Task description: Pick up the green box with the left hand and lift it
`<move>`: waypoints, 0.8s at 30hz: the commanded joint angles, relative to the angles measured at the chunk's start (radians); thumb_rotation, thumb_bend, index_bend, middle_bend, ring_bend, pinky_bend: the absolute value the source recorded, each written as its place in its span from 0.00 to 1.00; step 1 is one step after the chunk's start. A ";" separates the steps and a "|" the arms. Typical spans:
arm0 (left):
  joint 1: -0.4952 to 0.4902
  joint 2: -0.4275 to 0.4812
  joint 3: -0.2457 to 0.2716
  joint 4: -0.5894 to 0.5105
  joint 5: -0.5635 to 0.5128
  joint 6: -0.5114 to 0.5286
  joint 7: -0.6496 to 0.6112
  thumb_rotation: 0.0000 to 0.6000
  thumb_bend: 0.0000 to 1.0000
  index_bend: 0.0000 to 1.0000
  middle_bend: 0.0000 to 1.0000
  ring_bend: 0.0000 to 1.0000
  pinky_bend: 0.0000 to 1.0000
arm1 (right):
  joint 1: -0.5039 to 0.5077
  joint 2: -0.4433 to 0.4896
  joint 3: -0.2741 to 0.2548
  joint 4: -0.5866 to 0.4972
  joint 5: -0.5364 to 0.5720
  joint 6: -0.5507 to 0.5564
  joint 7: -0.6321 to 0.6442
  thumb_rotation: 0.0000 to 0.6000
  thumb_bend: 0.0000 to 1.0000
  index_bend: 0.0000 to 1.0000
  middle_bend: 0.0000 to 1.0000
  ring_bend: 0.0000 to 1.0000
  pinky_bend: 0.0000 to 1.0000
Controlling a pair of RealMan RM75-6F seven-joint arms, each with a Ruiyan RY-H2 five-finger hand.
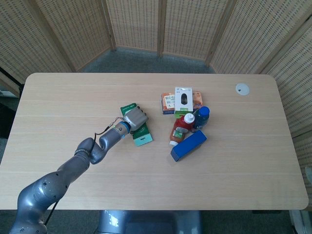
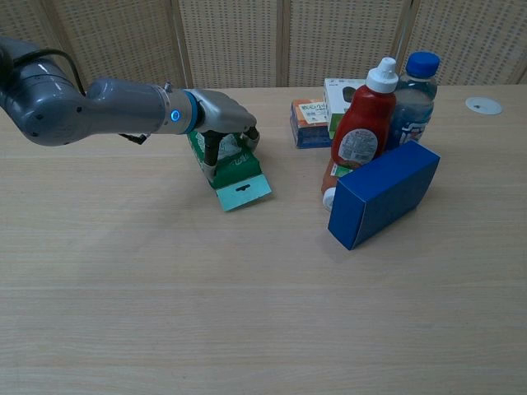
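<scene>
Woven wicker screens are standing behind a light wooden table [image 1: 73, 92], with grey floor showing past its far edge. The left hand [image 1: 135, 118] is reaching in from the near left and closing around the green box [image 1: 138, 131] — fingers [image 2: 244, 138] are curling over the box's far side, thumb on the near side, so the hand is gripping it. In the chest view the same left hand [image 2: 218, 115] is sitting on top of the green box [image 2: 239, 178], which is tilting, its light-green flap end pointing toward the camera and resting on or very near the table; cannot tell if the whole box is off the surface. The box is lying left of centre, apart from the clutter to its right.

That cluster: a red ketchup bottle [image 2: 363, 119] is standing upright just beside a blue-capped bottle [image 2: 413, 93], a blue box [image 2: 383, 192] is leaning in front of them, touching or nearly so. Behind are an orange box [image 2: 308, 120] and a white package with a black mouse [image 1: 183, 98] pictured on it. A small white disc [image 1: 242, 88] is lying alone near the far right corner — well apart from everything. The right hand is not showing in either view.
</scene>
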 commanded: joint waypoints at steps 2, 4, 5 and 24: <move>0.020 0.016 -0.017 -0.016 -0.017 0.033 -0.004 1.00 0.00 0.85 0.84 0.85 0.83 | 0.000 0.000 0.001 -0.001 -0.003 0.002 0.001 0.22 0.33 0.00 0.00 0.00 0.00; 0.030 0.028 -0.028 -0.028 -0.025 0.059 -0.006 1.00 0.00 0.86 0.86 0.88 0.85 | 0.001 0.000 0.001 -0.001 -0.005 0.002 0.002 0.21 0.33 0.00 0.00 0.00 0.00; 0.038 0.039 -0.039 -0.043 -0.033 0.078 -0.014 1.00 0.00 0.86 0.86 0.89 0.86 | 0.001 -0.002 0.001 0.000 -0.006 0.001 0.003 0.22 0.33 0.00 0.00 0.00 0.00; 0.236 0.642 -0.272 -0.851 -0.254 0.454 0.110 1.00 0.00 0.86 0.86 0.87 0.84 | 0.056 -0.081 -0.006 0.082 -0.067 -0.039 0.059 0.21 0.33 0.00 0.00 0.00 0.00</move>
